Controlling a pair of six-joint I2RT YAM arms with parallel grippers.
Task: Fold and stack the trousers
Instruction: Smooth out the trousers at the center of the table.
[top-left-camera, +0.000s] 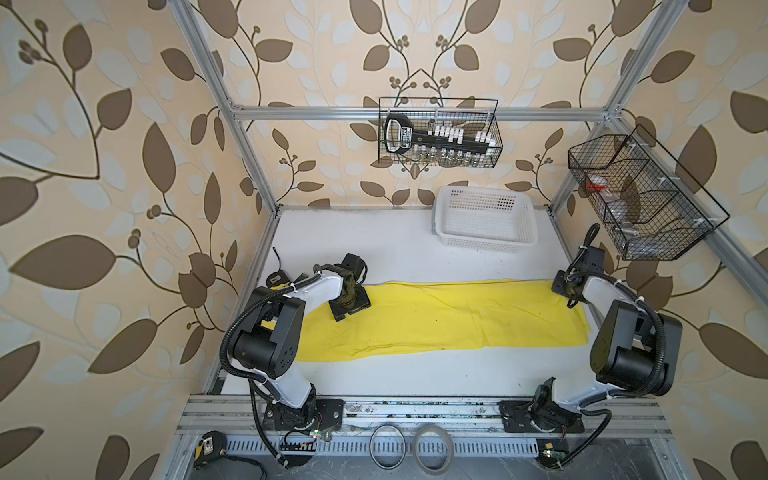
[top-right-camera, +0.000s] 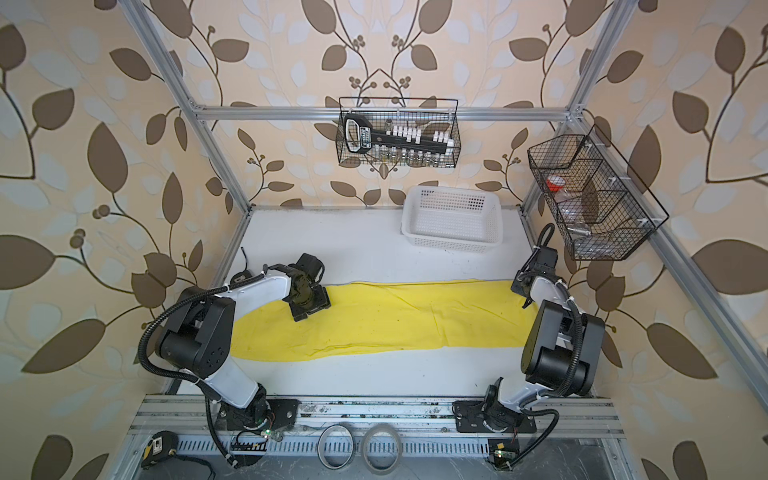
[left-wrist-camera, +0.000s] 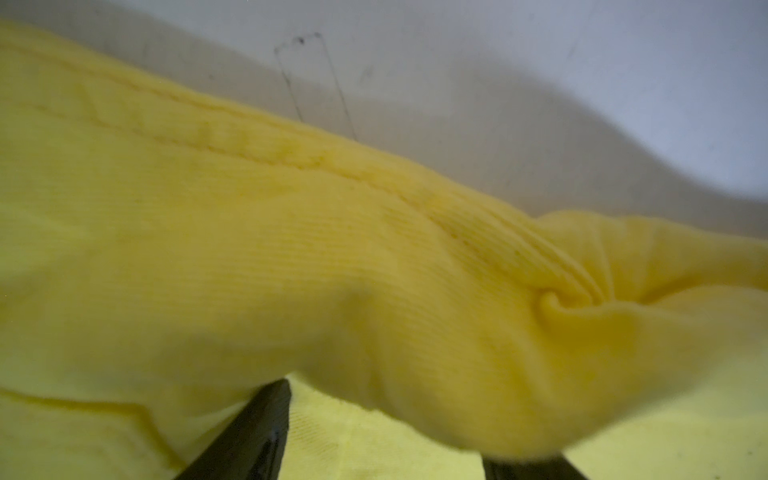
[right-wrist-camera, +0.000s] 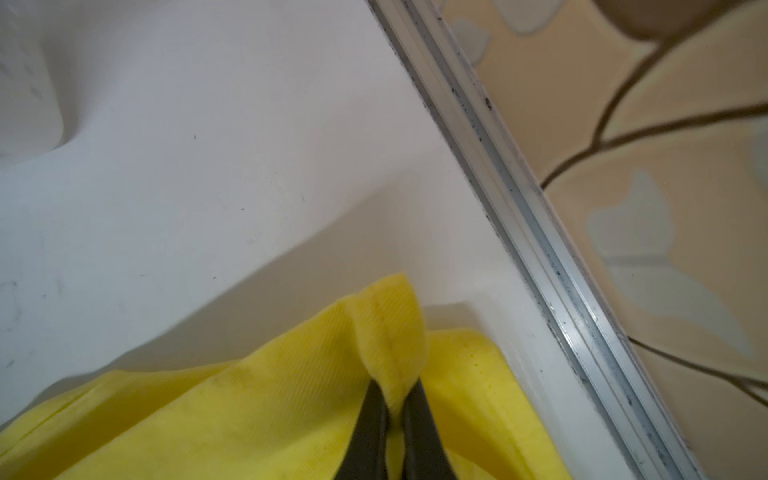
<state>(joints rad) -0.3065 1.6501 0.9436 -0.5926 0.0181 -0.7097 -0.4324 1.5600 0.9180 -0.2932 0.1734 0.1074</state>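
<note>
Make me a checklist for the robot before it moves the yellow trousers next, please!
1. Right gripper pinches a corner of the trousers: ok.
2. Left gripper shut on cloth: not ok, jaws apart, cloth bunched between them.
3. Trousers lie spread on the table: ok.
4. White basket stands apart from the cloth: ok.
5. Both layers caught in the pinch: cannot tell.
</note>
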